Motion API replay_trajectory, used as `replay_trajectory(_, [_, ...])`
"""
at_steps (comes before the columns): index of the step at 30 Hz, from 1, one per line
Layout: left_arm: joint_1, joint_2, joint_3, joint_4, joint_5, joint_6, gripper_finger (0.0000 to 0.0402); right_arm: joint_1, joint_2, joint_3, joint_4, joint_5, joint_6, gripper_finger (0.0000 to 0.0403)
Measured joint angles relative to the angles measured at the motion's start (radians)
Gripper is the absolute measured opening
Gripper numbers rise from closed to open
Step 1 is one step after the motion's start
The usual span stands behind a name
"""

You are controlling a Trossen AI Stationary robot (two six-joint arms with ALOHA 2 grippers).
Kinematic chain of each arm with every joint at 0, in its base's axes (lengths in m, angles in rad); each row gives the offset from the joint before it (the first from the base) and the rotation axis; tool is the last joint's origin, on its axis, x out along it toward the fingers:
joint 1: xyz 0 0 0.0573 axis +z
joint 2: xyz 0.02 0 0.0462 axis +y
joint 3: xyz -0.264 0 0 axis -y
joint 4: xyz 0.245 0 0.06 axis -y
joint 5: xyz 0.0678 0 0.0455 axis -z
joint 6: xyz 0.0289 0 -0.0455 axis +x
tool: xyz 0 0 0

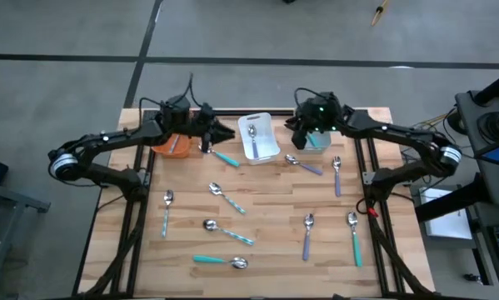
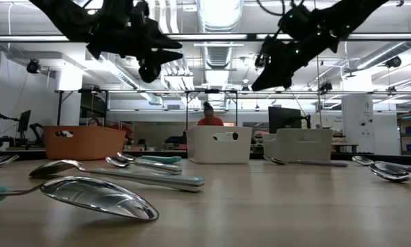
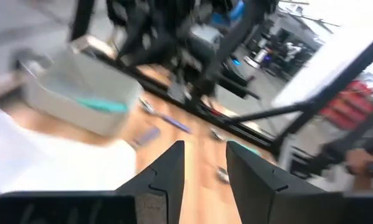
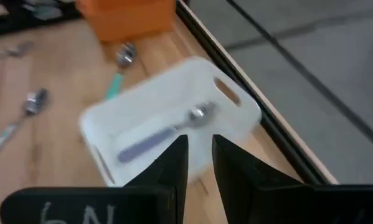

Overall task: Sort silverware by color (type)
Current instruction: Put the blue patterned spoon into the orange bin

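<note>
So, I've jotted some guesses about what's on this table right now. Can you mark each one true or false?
1. The white bin holds a purple-handled piece. True.
2. The orange bin sits at the table's right end. False: it sits on the left, below the left gripper.
3. Both grippers hang above the table's far edge, near the bins. True: the right gripper is beside the grey bin.
4. All the silverware is already in bins. False: several spoons and forks lie loose on the table, such as a teal-handled spoon near the front.
5. The right gripper is carrying a spoon. False: nothing shows between its jaws.
</note>
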Motion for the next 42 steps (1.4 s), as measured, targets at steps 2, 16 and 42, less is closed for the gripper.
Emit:
replay_trajectory(2, [-0.043,0.0,0.0,-0.036,0.0,-0.067,0.0094,0.0,-0.026,-0.012,0.032,-0.008,-0.016,0.0064])
replay_trajectory(16, [-0.336,-0.002,0.0,-0.647,-0.149,-0.356,0.0079,0.0,-0.075,0.091,0.055,-0.008,-0.136,0.0066])
replay_trajectory(42, [-0.733,-0.003,0.0,-1.206,-0.502,-0.885,0.0078,0.0,-0.074,0.05,0.078,-0.007,-0.244,0.0066])
